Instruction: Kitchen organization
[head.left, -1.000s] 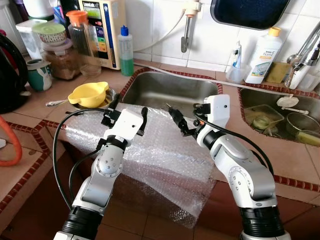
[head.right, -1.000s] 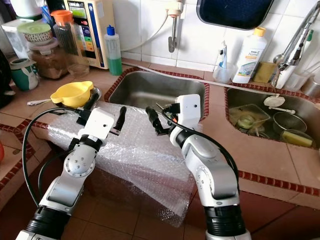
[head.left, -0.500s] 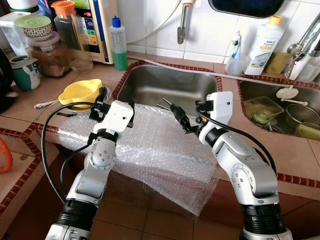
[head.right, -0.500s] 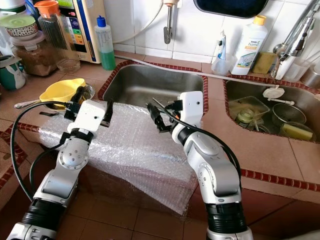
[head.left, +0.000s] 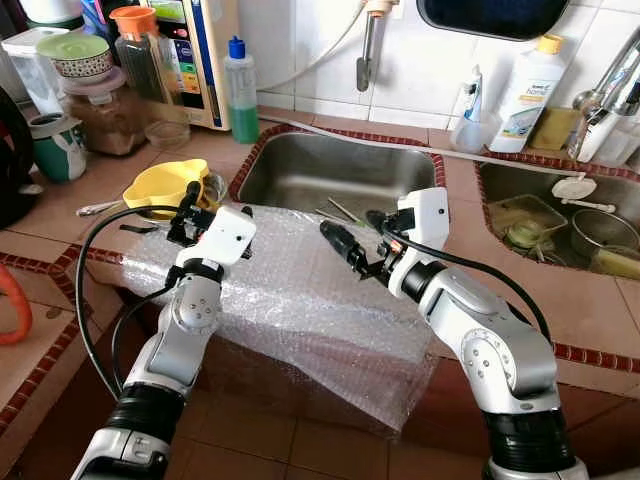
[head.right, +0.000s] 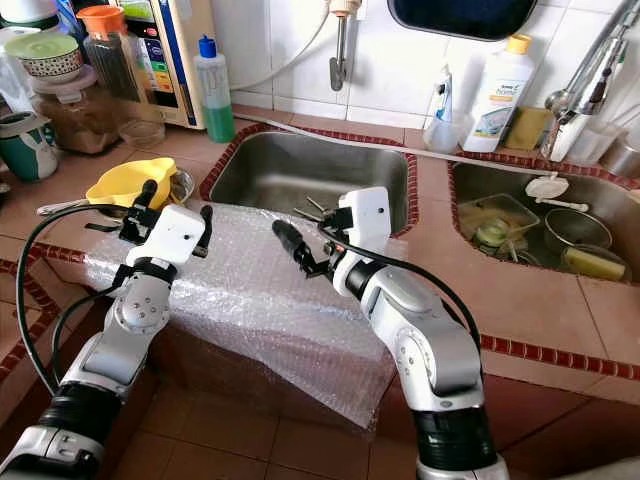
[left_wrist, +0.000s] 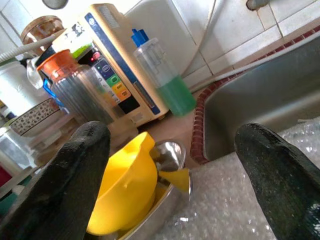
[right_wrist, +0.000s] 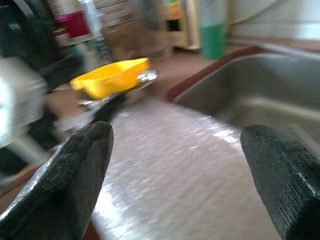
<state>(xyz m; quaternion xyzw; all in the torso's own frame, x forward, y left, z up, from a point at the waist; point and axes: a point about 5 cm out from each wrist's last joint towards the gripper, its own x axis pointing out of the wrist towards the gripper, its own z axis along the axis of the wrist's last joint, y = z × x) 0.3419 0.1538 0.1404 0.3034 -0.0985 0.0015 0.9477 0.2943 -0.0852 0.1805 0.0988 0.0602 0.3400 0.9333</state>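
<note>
While bubble wrap drapes the counter, both spread, empty grippers hover above.

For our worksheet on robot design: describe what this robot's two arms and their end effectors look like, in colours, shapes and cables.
Both arms are silver with rounded joint housings and black ribbed cuffs near the base. Each wrist carries a white boxy block. The left end effector and the right end effector each have two long black fingers. Black cables loop alongside each arm.
</note>
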